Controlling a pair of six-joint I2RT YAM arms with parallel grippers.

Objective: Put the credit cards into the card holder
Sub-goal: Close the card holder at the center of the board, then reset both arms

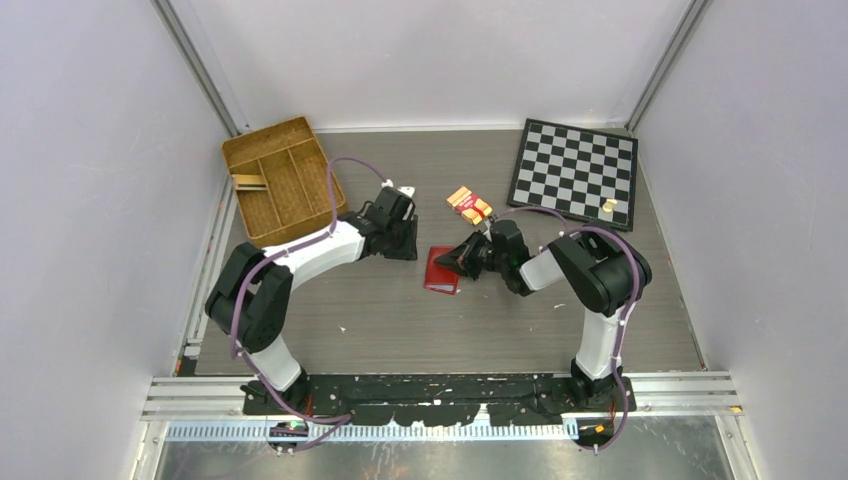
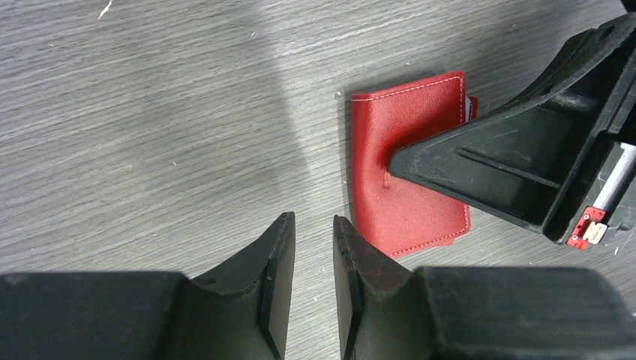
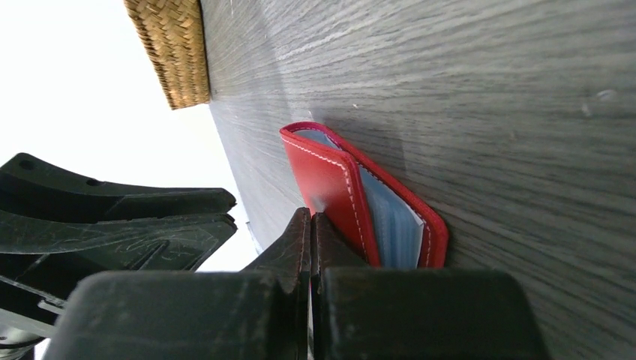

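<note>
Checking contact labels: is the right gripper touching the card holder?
Touching. The left wrist view shows the right gripper pressing its tip into the card holder, dimpling its cover.

Purple cables [image 1: 340, 163] run along white, black-jointed arms [image 1: 320, 255] [image 1: 598, 345] ending in scuffed black tools [image 2: 311, 223] [image 3: 310, 225].

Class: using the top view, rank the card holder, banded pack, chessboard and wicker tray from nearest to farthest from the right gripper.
1. card holder, touched by the right gripper at its tip.
2. banded pack, just beyond the gripper.
3. chessboard, far right corner.
4. wicker tray, far left.
</note>
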